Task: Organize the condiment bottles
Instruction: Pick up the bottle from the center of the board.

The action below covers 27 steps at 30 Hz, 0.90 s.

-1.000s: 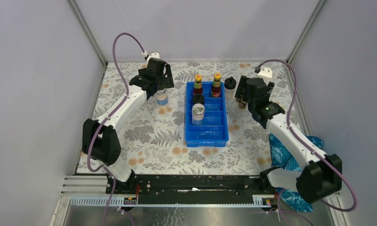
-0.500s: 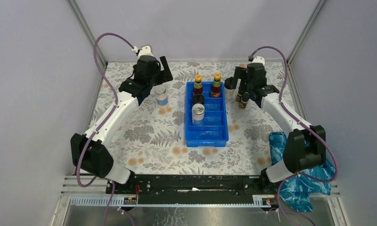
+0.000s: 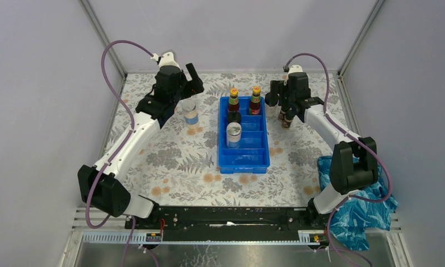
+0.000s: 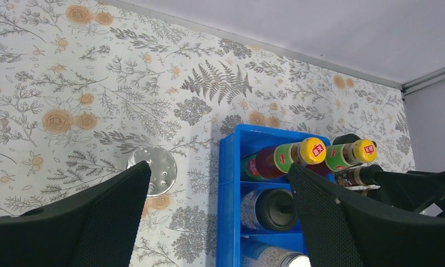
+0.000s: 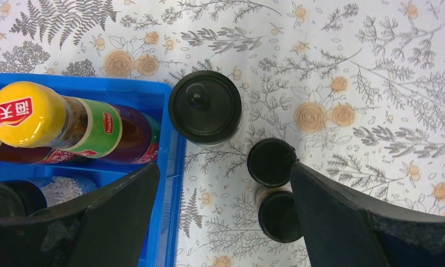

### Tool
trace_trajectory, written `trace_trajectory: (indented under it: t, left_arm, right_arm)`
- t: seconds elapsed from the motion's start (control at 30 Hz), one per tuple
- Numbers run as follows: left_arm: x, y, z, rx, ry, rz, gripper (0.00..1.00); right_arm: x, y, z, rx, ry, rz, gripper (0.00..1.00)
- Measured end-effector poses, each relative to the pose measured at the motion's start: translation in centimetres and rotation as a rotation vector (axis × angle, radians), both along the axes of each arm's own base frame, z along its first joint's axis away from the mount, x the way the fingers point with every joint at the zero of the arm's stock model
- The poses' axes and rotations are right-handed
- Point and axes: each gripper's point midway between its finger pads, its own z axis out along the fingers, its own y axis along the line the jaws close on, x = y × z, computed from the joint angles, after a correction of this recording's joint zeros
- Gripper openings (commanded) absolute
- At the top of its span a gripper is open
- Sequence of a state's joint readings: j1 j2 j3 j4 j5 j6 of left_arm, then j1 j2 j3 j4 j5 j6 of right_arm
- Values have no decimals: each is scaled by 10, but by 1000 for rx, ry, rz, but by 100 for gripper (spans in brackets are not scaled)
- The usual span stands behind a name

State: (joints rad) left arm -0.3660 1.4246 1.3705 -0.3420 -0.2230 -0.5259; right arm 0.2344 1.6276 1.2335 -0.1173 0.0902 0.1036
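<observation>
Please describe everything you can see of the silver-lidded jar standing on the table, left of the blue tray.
The silver-lidded jar is small and round, with a see-through body, a blue label band low on it, and a shiny metal lid pierced with small holes. It stands upright on the floral table cover, left of the blue tray and apart from it. Nothing but the cover seems to touch it; the open left hand hangs above it.

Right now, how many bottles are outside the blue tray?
4. A silver-lidded jar stands left of the blue tray. A black domed-cap bottle and two short black-capped jars stand right of it. The arms cover some table, so more may be hidden.
</observation>
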Motion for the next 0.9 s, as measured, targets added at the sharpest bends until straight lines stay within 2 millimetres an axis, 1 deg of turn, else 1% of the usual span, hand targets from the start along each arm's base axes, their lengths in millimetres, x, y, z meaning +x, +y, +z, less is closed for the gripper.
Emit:
trace_trajectory:
  t: [0.2,0.4,0.6,0.67,0.9]
  left_arm:
    - [0,-5,3,-12,-12,-11,97]
    - [1,-7,5,-25,-18,-15,97]
    - [3,-9,9,-38,-33,-19,97]
    - [3,-9,10,-39,-36,-19,97]
    - [5,-11,14,-47,-52,-26,97]
  right_arm:
    - [14,0,3,-20,-42,71,95]
    - [27,0,-6,-16,-39,160,96]
    - [31,12,-17,0,-31,268,96]
    - [31,18,-18,10,-41,307,96]
    - [34,24,-19,13,-55,353,96]
